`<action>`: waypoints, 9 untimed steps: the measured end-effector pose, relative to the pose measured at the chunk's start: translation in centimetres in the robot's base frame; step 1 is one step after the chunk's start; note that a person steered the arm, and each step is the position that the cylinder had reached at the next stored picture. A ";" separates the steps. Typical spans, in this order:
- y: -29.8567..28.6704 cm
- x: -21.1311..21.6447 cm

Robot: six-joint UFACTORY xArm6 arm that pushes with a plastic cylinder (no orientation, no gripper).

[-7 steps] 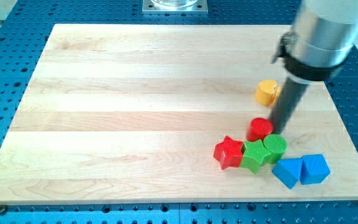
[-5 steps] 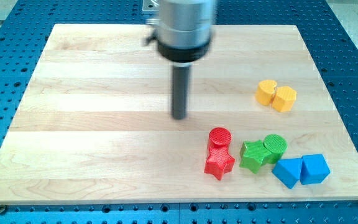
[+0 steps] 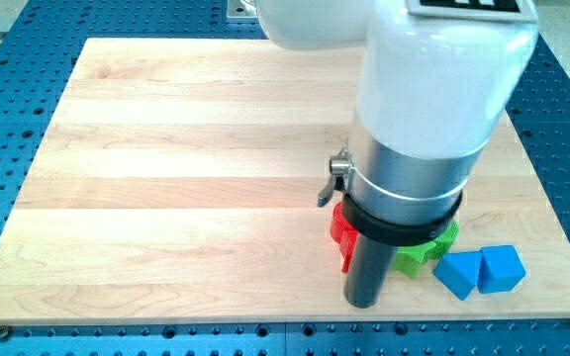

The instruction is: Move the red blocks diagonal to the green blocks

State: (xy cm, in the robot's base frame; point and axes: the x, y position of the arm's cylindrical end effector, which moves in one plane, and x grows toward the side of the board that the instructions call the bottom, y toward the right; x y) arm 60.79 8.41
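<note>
Our tip (image 3: 363, 302) sits at the desk (image 3: 166, 198) bottom, beside mostly hidden reds (image 3: 341, 229) and greens (image 3: 416, 257); diagonal placement unverifiable, likely unfinished. No pincer, state can't tell.

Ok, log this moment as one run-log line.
my tip: near board's bottom edge, just below red blocks | green blocks: right of rod, mostly hidden | blue blocks: untouched, far right | yellow blocks: hidden

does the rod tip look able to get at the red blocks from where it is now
Probably yes. My tip sits at the view's bottom edge of the cluster, right beside the partly hidden red blocks, with nothing visibly between them. The green blocks lie just to its right, so a careless push might nudge them too.
</note>
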 end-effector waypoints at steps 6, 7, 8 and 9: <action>3.3 -20.7; -1.4 -19.1; -2.0 -18.1; 1.6 -16.0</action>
